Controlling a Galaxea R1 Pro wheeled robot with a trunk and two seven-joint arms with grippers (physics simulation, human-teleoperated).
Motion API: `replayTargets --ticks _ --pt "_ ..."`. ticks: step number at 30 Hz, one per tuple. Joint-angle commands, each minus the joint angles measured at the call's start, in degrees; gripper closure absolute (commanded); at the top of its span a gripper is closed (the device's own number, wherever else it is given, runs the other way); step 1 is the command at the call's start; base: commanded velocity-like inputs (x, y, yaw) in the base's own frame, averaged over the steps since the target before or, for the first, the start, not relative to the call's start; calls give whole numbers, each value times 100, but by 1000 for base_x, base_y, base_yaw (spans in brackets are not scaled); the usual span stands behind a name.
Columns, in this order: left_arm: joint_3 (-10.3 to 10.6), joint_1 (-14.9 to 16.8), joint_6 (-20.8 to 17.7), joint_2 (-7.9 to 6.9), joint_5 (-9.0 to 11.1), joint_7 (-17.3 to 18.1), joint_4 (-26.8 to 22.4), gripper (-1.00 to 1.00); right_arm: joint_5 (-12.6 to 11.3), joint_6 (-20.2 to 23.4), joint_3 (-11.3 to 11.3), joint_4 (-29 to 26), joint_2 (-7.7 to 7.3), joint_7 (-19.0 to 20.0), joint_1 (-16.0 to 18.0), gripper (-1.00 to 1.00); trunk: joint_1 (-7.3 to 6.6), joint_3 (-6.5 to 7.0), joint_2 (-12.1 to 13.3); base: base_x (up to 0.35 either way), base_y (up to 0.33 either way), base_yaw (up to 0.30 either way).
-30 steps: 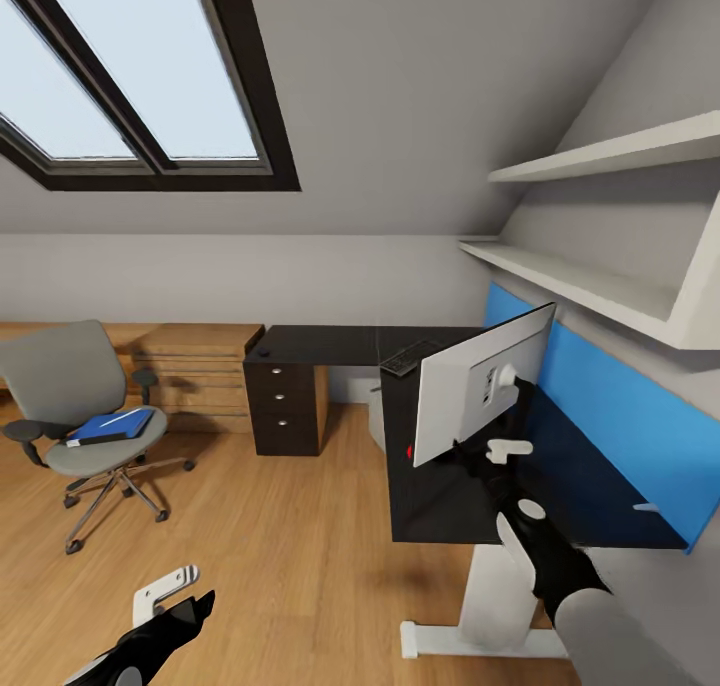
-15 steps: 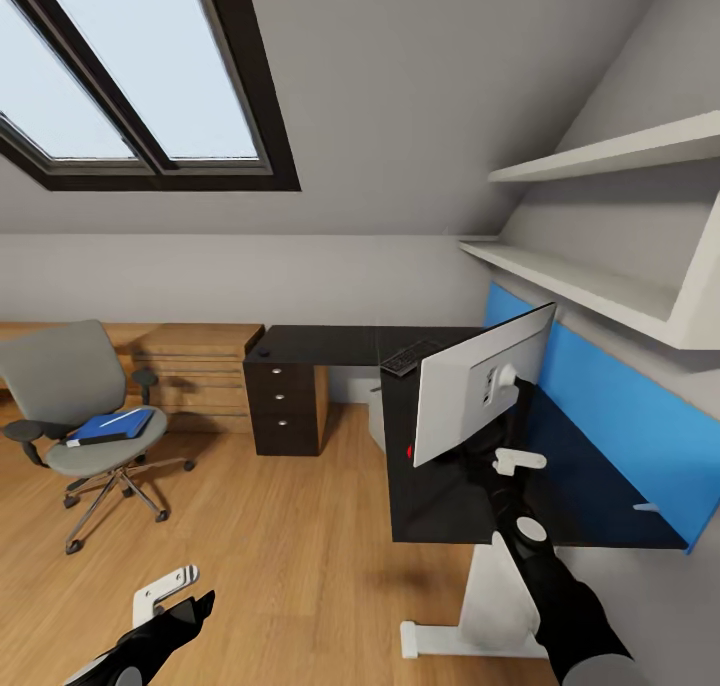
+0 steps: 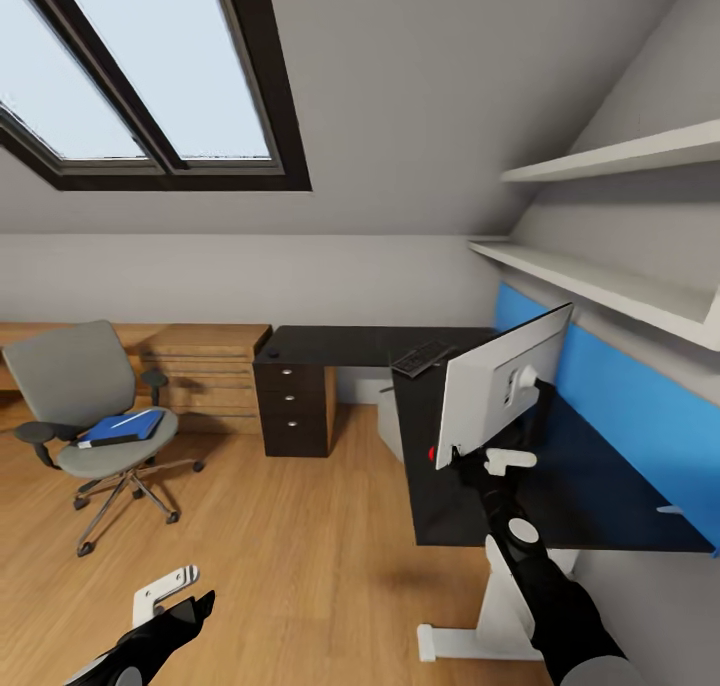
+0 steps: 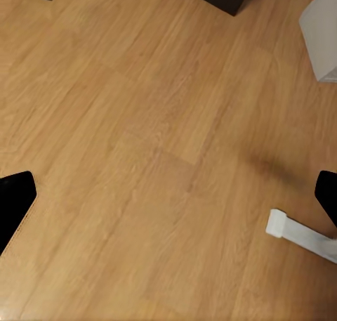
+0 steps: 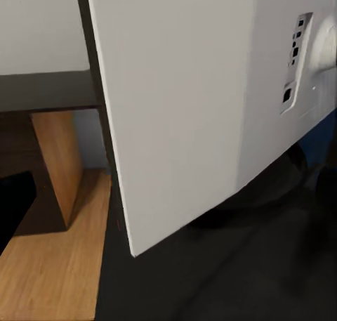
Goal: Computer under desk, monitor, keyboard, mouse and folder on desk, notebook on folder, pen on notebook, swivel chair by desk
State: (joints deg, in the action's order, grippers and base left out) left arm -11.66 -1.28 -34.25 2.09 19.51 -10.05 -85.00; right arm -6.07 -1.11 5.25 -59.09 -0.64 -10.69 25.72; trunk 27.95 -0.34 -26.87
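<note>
Item: right tool (image 3: 497, 458) at the foot of the large flat monitor (image 3: 505, 381) with the pale grey back, on the long black L-shaped bench (image 3: 560, 486), right of centre in the head view.

Detail: whether the right tool gripped the foot could not be told. Left tool (image 3: 170, 591), lower left, hung with fingers wide over the wood plank floor (image 4: 140, 159). Flat black keyboard (image 3: 423, 357) lay on the bench behind the monitor. Bright blue folder (image 3: 120, 427) sat on the grey padded swivel chair (image 3: 90, 406), middle left. Risk, as judged: the monitor stood close to the bench's front edge; a push or twist at the foot could tip it off or knock the keyboard.
</note>
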Motion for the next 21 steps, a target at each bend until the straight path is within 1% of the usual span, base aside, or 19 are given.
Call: replayTargets --ticks 1,12,15,18,19,20,21 --pt "-3 -2 -20 2 61 -41 -7 -100 -53 -12 33 1 -7 -45 3 -100 3 -4 -6 2 308 0" --pt "5 1 -20 5 53 -41 -7 -100 -38 -12 41 3 -7 -52 3 -100 3 -4 -6 1 300 0" --pt "5 0 -20 5 59 -41 -7 -100 -35 -12 50 7 -7 -90 3 -100 3 -4 -6 0 219 0" --pt "6 2 -20 3 65 -47 -7 -100 -39 -15 56 10 -1 -336 3 -100 3 -4 -6 0 95 0" --pt "6 0 -20 5 67 -51 -7 -100 -44 -20 66 12 0 -553 3 -100 3 -4 -6 0 48 0" --pt "6 -1 -20 6 68 -53 -7 -100 -45 -23 76 14 0 -678 3 -100 3 -4 -6 0 38 0" --pt "6 3 -20 6 69 -56 -7 -100 -49 -51 177 18 1 -1193 3 -100 3 -4 -6 0 16 0"
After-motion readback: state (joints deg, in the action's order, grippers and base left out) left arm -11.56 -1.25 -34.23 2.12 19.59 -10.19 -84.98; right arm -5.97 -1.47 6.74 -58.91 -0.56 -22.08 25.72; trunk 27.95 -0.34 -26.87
